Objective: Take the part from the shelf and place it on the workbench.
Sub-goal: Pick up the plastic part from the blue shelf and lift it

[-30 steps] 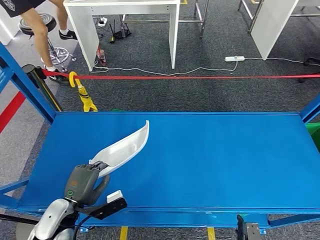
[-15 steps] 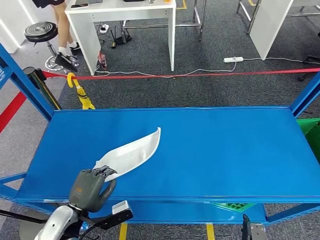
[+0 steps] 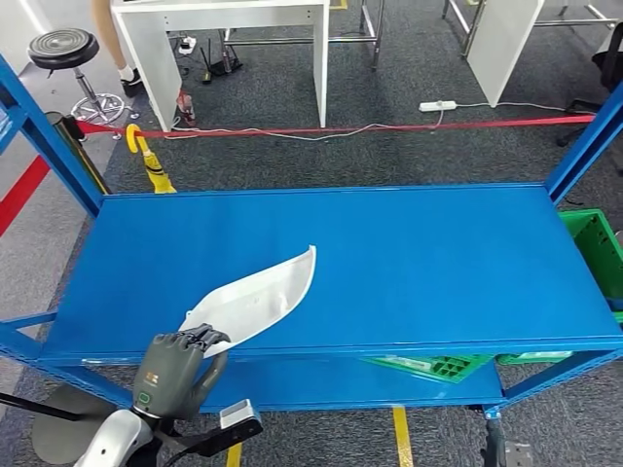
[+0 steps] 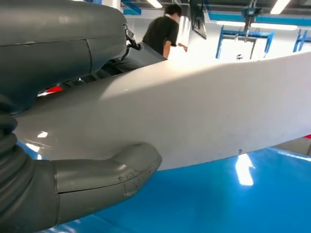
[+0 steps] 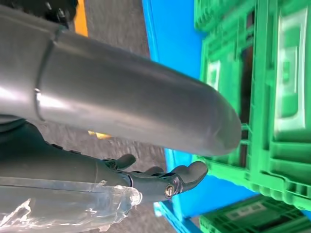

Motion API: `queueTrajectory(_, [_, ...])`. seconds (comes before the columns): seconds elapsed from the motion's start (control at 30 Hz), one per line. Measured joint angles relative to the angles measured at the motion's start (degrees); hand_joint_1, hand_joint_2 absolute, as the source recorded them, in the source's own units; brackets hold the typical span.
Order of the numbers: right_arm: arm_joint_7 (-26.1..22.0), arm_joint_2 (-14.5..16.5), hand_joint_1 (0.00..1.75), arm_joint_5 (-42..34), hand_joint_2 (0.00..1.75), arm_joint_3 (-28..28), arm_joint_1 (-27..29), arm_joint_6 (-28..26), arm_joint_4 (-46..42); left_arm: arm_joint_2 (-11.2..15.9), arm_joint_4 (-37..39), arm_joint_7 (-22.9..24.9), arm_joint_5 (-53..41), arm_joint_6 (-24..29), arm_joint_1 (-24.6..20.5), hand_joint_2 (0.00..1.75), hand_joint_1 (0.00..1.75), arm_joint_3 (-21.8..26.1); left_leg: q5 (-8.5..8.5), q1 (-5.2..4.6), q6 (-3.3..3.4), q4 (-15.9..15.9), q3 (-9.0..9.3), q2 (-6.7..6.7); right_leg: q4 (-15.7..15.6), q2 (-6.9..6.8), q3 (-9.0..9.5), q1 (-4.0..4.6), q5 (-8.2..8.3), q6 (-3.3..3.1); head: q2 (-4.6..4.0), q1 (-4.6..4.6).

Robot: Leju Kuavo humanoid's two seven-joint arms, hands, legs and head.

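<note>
The part (image 3: 257, 297) is a long, curved white plastic shell. My left hand (image 3: 172, 370) grips its near end at the front left edge of the blue shelf (image 3: 441, 263), and its far tip points out over the shelf top. Up close, the grey thumb (image 4: 106, 174) lies under the white part (image 4: 205, 111) and the dark fingers curl over it, with the blue surface just beneath. My right hand (image 5: 146, 121) hangs low beside green crates (image 5: 278, 97), fingers apart and holding nothing.
Blue uprights (image 3: 44, 146) frame the shelf at both ends. Green crates (image 3: 433, 367) sit on the lower level, and another (image 3: 595, 248) stands at the right. Behind are a red barrier tape (image 3: 367, 127), a white desk (image 3: 220, 29), a stool (image 3: 62, 49) and a person's leg (image 3: 110, 29).
The whole picture has shifted as the camera pulled back from the shelf, bringing the lower level and green crates into sight. My left hand keeps hold of the part, drawn nearer the front edge.
</note>
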Motion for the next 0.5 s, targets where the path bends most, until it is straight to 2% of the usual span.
queueTrajectory(0.03, [0.01, -0.02, 0.0, -0.22, 0.0, -0.16, 0.43, 0.05, -0.29, -0.07, 0.0, 0.13, -0.06, 0.28, 0.12, 1.75, 1.75, -0.2, 0.58, 0.09, 0.36, -0.23, -0.45, 0.5, 1.59, -0.53, -0.73, 0.02, -1.84, 0.18, 0.0, 0.11])
queueTrajectory(0.07, [0.02, -0.03, 0.0, -0.35, 0.0, -0.33, 0.72, -0.09, -0.58, -0.15, 0.0, 0.26, -0.1, 0.61, 0.25, 1.75, 1.75, -0.34, 1.08, 0.13, 0.64, -0.33, -0.94, 0.99, 4.2, -1.21, -1.6, 0.01, -4.49, 0.25, 0.0, 0.21])
queueTrajectory(0.1, [0.02, -0.02, 0.0, -0.41, 0.0, -0.51, 0.96, -0.45, -0.93, -0.21, 0.0, 0.45, -0.2, 1.01, 0.42, 1.75, 1.75, -0.48, 1.57, 0.05, 0.86, -0.31, -1.59, 1.45, 7.83, -1.69, -2.63, 0.05, -7.36, 0.38, 0.0, 0.3])
queueTrajectory(0.13, [0.03, -0.02, 0.0, -0.4, 0.0, -0.72, 1.14, -0.95, -1.29, -0.27, 0.01, 0.69, -0.37, 1.42, 0.59, 1.75, 1.75, -0.58, 2.09, -0.05, 0.94, -0.29, -2.23, 1.97, 11.49, -1.88, -3.34, 0.04, -9.39, 0.54, 0.0, 0.32])
queueTrajectory(0.17, [0.02, -0.02, 0.0, -0.39, 0.0, -0.93, 1.3, -1.44, -1.67, -0.31, 0.02, 0.92, -0.56, 1.81, 0.74, 1.75, 1.75, -0.67, 2.61, -0.13, 0.95, -0.26, -2.89, 2.48, 14.2, -1.95, -3.57, 0.05, -10.18, 0.67, 0.0, 0.29])
queueTrajectory(0.2, [0.02, -0.02, 0.0, -0.39, 0.0, -1.18, 1.5, -1.87, -2.02, -0.33, 0.03, 1.11, -0.8, 2.21, 0.87, 1.75, 1.75, -0.73, 3.16, -0.17, 0.9, -0.21, -3.63, 3.0, 15.44, -2.0, -2.96, 0.05, -9.57, 0.8, 0.0, 0.29])
queueTrajectory(0.23, [0.02, -0.02, 0.0, -0.39, 0.0, -1.4, 1.7, -2.13, -2.3, -0.36, 0.05, 1.23, -1.02, 2.55, 0.97, 1.75, 1.75, -0.76, 3.67, -0.17, 0.79, -0.14, -4.34, 3.49, 14.47, -2.15, -1.31, 0.04, -7.84, 0.91, 0.0, 0.29])
queueTrajectory(0.27, [0.02, -0.02, 0.0, -0.4, 0.0, -1.57, 1.86, -2.26, -2.54, -0.38, 0.06, 1.27, -1.17, 2.85, 1.05, 1.75, 1.75, -0.78, 4.14, -0.13, 0.6, 0.01, -5.04, 3.94, 11.68, -2.59, 1.23, 0.0, -6.03, 1.05, 0.0, 0.29])
queueTrajectory(0.3, [0.03, 0.02, 0.0, -0.43, 0.0, -1.73, 1.91, -2.32, -2.77, -0.42, 0.08, 1.29, -1.3, 3.18, 1.1, 1.75, 1.75, -0.8, 4.59, -0.18, 0.31, 0.25, -5.7, 4.35, 7.69, -3.47, 4.29, 0.05, -5.33, 1.29, 0.0, 0.32])
queueTrajectory(0.33, [0.02, 0.06, 0.0, -0.53, 0.0, -1.86, 1.87, -2.33, -3.05, -0.45, 0.08, 1.31, -1.4, 3.48, 1.14, 1.75, 1.75, -0.82, 4.95, -0.26, -0.01, 0.53, -6.19, 4.72, 3.56, -4.29, 7.09, 0.19, -5.58, 1.19, 0.0, 0.3])
queueTrajectory(0.37, [0.01, 0.11, 0.0, -0.67, 0.0, -1.99, 1.83, -2.25, -3.33, -0.51, 0.09, 1.31, -1.47, 3.79, 1.15, 1.75, 1.75, -0.86, 5.3, -0.37, -0.3, 0.78, -6.43, 5.1, 0.52, -4.9, 8.76, 0.31, -6.33, 0.9, 0.0, 0.19])
queueTrajectory(0.4, [0.01, 0.16, 0.0, -0.83, 0.0, -2.15, 1.83, -2.1, -3.6, -0.58, 0.1, 1.31, -1.54, 4.09, 1.14, 1.75, 1.75, -0.9, 5.65, -0.47, -0.55, 0.94, -6.52, 5.48, -1.15, -5.11, 9.46, 0.5, -7.19, 0.43, 0.0, 0.08])
queueTrajectory(0.47, [0.01, 0.19, 0.0, -1.17, 0.0, -2.53, 2.12, -1.74, -3.97, -0.75, 0.13, 1.32, -1.62, 4.49, 1.14, 1.75, 1.75, -1.01, 6.19, -0.37, -1.04, 1.06, -6.55, 6.04, -1.41, -4.44, 8.6, 0.57, -6.87, -0.94, 0.0, -0.11])
queueTrajectory(0.5, [0.03, 0.22, 0.0, -1.29, 0.0, -2.66, 2.24, -1.57, -4.06, -0.81, 0.13, 1.32, -1.64, 4.6, 1.17, 1.75, 1.75, -1.06, 5.56, -0.25, -1.41, 1.38, -6.8, 5.59, -1.3, -4.1, 8.08, 0.56, -6.41, -1.52, 0.0, -0.11])
